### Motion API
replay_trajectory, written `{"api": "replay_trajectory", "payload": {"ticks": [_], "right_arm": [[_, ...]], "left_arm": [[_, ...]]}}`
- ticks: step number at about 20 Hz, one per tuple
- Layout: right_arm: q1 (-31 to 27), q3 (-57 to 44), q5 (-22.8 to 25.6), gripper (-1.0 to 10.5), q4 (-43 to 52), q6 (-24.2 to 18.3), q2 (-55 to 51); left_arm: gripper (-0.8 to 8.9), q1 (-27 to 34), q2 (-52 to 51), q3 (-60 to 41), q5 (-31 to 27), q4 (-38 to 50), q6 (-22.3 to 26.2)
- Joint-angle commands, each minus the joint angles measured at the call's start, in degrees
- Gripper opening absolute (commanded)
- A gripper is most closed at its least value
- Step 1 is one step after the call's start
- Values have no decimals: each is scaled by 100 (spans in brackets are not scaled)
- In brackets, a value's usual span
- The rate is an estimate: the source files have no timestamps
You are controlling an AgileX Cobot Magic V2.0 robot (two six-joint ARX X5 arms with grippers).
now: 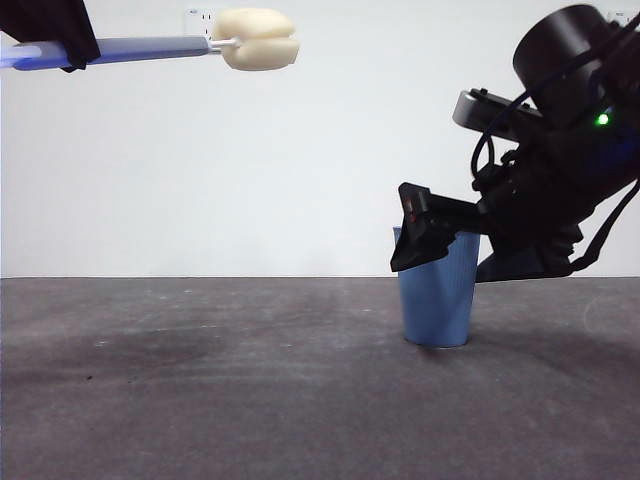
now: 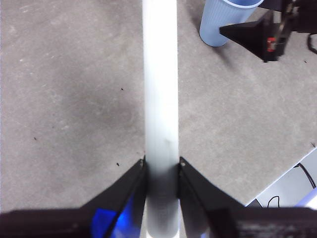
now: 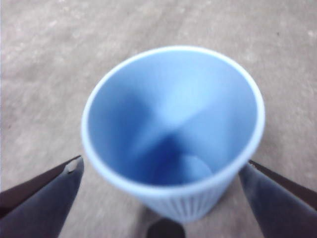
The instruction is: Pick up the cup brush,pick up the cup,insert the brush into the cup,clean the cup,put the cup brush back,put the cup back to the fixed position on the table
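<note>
Only the front view shows the rounded cream-yellow sponge head of the long grey-handled cup brush (image 1: pixel 258 39), held level high above the dark grey matte table (image 1: pixel 200 400); the left wrist view shows just the pale handle (image 2: pixel 160 89) running straight out from between the jaws of the left gripper (image 2: pixel 161 168), which are closed tight on it. The right wrist view alone looks down into the blue ribbed plastic cup (image 3: pixel 173 129), and its inside is bare down to the base. The cup stands upright on the table between the widely spread jaws of the right gripper (image 3: pixel 161 173), one jaw on each side of its rim with a gap visible to the left-hand one, so nothing is gripped. In the front view that gripper (image 1: pixel 430 235) reaches in from the side at rim height.
</note>
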Motion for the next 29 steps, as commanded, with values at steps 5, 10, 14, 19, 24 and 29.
{"api": "replay_trajectory", "payload": {"ticks": [5,10,14,19,24,29], "right_arm": [[-2,-63,35,380,793,-7,518],[0,-63,9,-15,833,-28,522],[76,-61,-17,-13,511,-39,264],[330,52,494,-13,-1191,-1029,-988],[675,566,1276,-13,-3587,-2149,-1978],[1191,1143,2249,-13,-5283,-3421,-2124]], "left_arm": [[-8,2,-26,-24,11,33,94],[-8,4,-26,-24,11,31,140],[-8,4,-26,-24,11,7,431],[-9,4,17,-24,2,-321,1040],[-9,2,50,-24,4,-667,1740],[-9,-330,127,-24,13,-1040,2382]]}}
